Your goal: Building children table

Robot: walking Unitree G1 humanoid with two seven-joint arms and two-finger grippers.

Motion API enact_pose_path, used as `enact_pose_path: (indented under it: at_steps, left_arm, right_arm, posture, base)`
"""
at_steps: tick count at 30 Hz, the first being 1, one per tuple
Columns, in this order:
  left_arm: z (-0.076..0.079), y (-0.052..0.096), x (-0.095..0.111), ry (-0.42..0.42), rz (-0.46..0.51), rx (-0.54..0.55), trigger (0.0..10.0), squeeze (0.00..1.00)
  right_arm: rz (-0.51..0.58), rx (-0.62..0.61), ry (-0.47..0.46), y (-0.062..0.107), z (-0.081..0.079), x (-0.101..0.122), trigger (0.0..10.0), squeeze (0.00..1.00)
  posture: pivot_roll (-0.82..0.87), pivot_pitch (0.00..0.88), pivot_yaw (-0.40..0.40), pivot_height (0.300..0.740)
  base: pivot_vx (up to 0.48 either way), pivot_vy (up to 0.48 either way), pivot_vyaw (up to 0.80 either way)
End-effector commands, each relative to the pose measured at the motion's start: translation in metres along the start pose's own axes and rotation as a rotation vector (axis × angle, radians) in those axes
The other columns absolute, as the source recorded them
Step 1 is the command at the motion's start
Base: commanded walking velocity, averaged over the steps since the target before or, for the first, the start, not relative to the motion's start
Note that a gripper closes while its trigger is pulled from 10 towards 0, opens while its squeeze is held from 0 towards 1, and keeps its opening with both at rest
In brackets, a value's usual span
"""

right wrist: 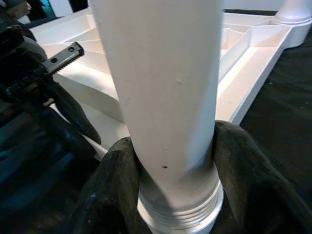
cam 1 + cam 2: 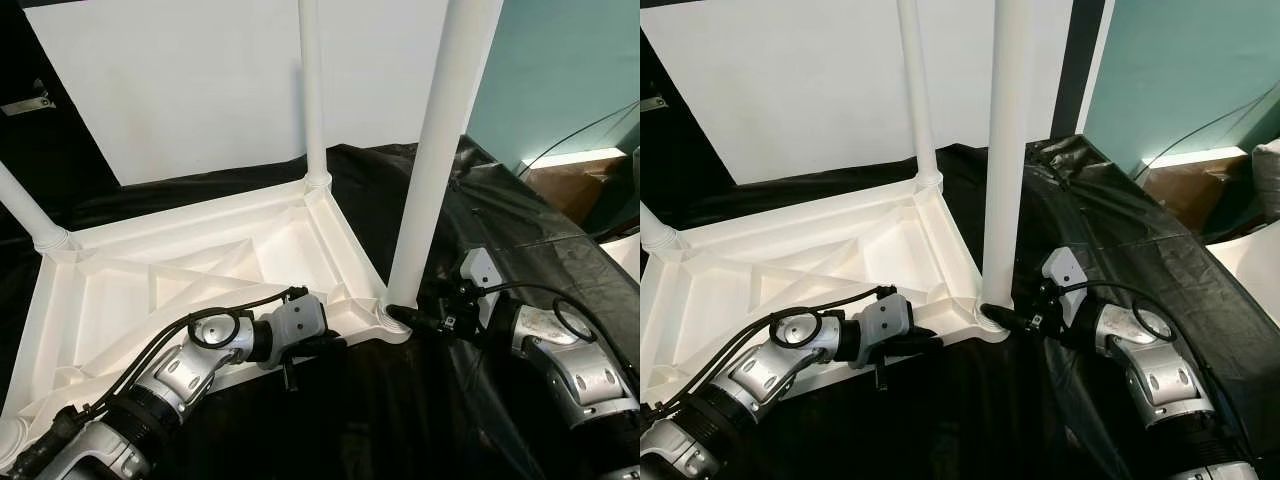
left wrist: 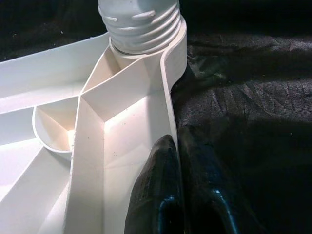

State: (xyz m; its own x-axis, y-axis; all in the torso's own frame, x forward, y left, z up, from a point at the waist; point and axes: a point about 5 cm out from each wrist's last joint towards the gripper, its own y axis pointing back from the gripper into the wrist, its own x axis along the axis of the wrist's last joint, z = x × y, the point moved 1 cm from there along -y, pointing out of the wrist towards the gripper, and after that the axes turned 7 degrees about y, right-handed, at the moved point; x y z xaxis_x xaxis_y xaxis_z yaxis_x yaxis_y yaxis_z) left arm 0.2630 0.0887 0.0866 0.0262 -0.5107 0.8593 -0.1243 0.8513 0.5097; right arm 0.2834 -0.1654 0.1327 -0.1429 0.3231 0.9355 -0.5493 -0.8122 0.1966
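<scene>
The white plastic table top (image 2: 180, 270) lies upside down on black cloth, ribs facing up. White legs stand in its corners: a far leg (image 2: 312, 100), a left leg (image 2: 25, 215) and the near right leg (image 2: 440, 150). My left gripper (image 2: 335, 345) is at the near edge beside that corner, its fingers (image 3: 161, 190) shut on the rim wall (image 3: 168, 97). My right gripper (image 2: 405, 318) holds the near right leg at its base, with one finger on each side (image 1: 114, 185) just above the threaded end (image 1: 180, 214) seated in the corner socket.
Black cloth (image 2: 400, 420) covers the surface around the table top. A white panel (image 2: 200, 80) stands behind, and a teal wall (image 2: 560, 70) is at the right. A brown box (image 2: 570, 185) and black cables (image 2: 570, 135) lie at the far right.
</scene>
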Motion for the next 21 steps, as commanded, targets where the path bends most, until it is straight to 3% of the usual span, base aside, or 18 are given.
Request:
enact_pose_path:
  at_steps: [1, 12, 13, 14, 16, 18, 19, 20, 21]
  left_arm:
    - [0.044, 0.002, -0.065, 0.169, -0.263, -0.288, 10.0, 0.00]
    - [0.043, 0.003, -0.065, 0.166, -0.263, -0.291, 10.0, 0.00]
    - [0.043, 0.004, -0.065, 0.166, -0.263, -0.292, 10.0, 0.00]
    - [0.043, 0.004, -0.065, 0.166, -0.263, -0.292, 10.0, 0.00]
    - [0.042, 0.004, -0.065, 0.165, -0.265, -0.293, 10.0, 0.00]
    - [0.042, 0.004, -0.065, 0.165, -0.265, -0.293, 10.0, 0.00]
    - [0.041, 0.004, -0.065, 0.165, -0.268, -0.286, 10.0, 0.00]
    - [0.041, 0.004, -0.065, 0.165, -0.268, -0.286, 10.0, 0.00]
    - [0.041, 0.005, -0.065, 0.165, -0.270, -0.284, 10.0, 0.00]
  right_arm:
    - [-0.044, -0.034, 0.019, 0.012, 0.013, -0.004, 0.0, 0.00]
    - [-0.040, -0.023, -0.015, 0.012, 0.013, -0.009, 0.0, 0.00]
    - [-0.005, -0.100, -0.053, 0.007, 0.011, -0.009, 0.0, 0.00]
    - [-0.005, -0.100, -0.053, 0.007, 0.011, -0.009, 0.0, 0.00]
    - [0.016, -0.406, -0.085, -0.007, -0.009, -0.015, 0.0, 0.00]
    - [0.016, -0.406, -0.085, -0.007, -0.009, -0.015, 0.0, 0.00]
    - [0.000, -0.713, -0.166, -0.006, -0.027, -0.021, 0.0, 0.00]
    - [0.000, -0.713, -0.166, -0.006, -0.027, -0.021, 0.0, 0.00]
    - [-0.010, -0.790, -0.193, -0.004, -0.031, -0.023, 0.0, 0.00]
  posture:
    - [-0.03, 0.000, 0.018, 0.740]
    - [-0.04, 0.000, 0.022, 0.740]
    - [-0.04, 0.000, 0.026, 0.740]
    - [-0.04, 0.000, 0.026, 0.740]
    - [-0.04, 0.003, 0.023, 0.740]
    - [-0.04, 0.003, 0.023, 0.740]
    - [-0.03, 0.006, 0.026, 0.740]
    - [-0.03, 0.006, 0.026, 0.740]
    - [-0.03, 0.006, 0.026, 0.740]
  base:
    - [0.000, 0.000, 0.00]
    - [0.000, 0.000, 0.00]
    - [0.000, 0.000, 0.00]
    - [0.000, 0.000, 0.00]
    - [0.000, 0.000, 0.00]
    - [0.000, 0.000, 0.00]
    - [0.000, 0.000, 0.00]
    - [0.000, 0.000, 0.00]
    - [0.000, 0.000, 0.00]
